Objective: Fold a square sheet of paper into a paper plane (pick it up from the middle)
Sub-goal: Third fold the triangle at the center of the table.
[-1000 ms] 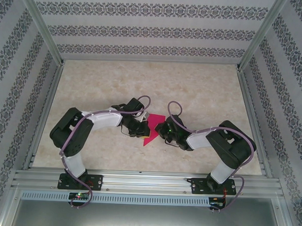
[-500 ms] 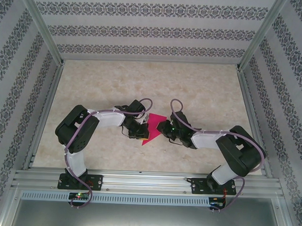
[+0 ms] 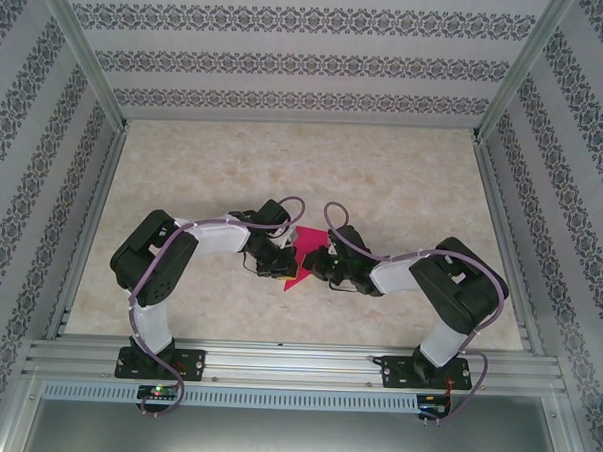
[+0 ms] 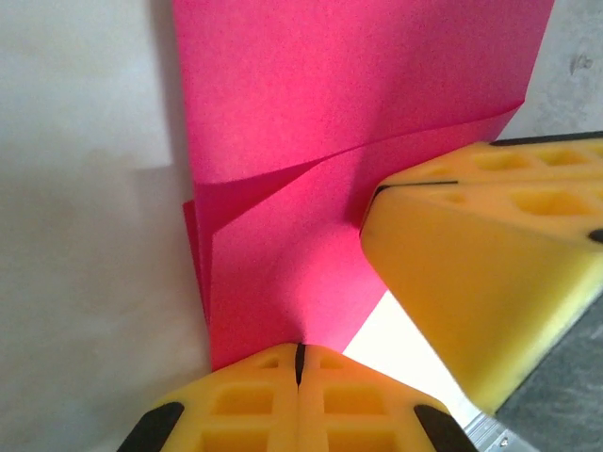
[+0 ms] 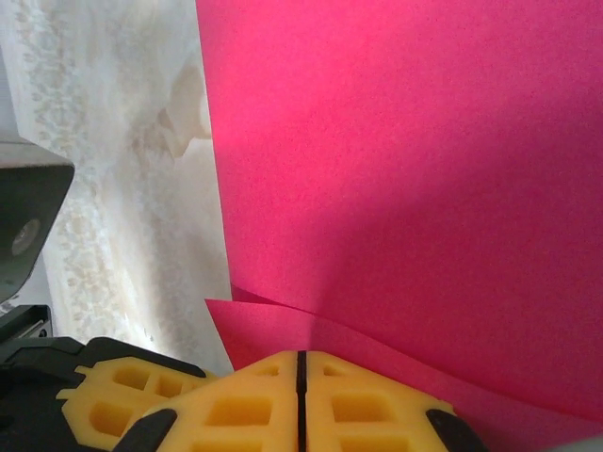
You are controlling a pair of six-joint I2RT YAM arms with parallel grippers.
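The left claw, its yellow pocketed pads pressed together, pinches the thin, matte magenta-pink paper sheet. The sheet is folded into overlapping layers over the middle of the beige marbled desk. At the sheet's 3 o'clock, the right claw presses, closed, on top of the paper.

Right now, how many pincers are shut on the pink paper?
1. The left pincer is shut on the paper from the left, the right pincer only presses on top of it.
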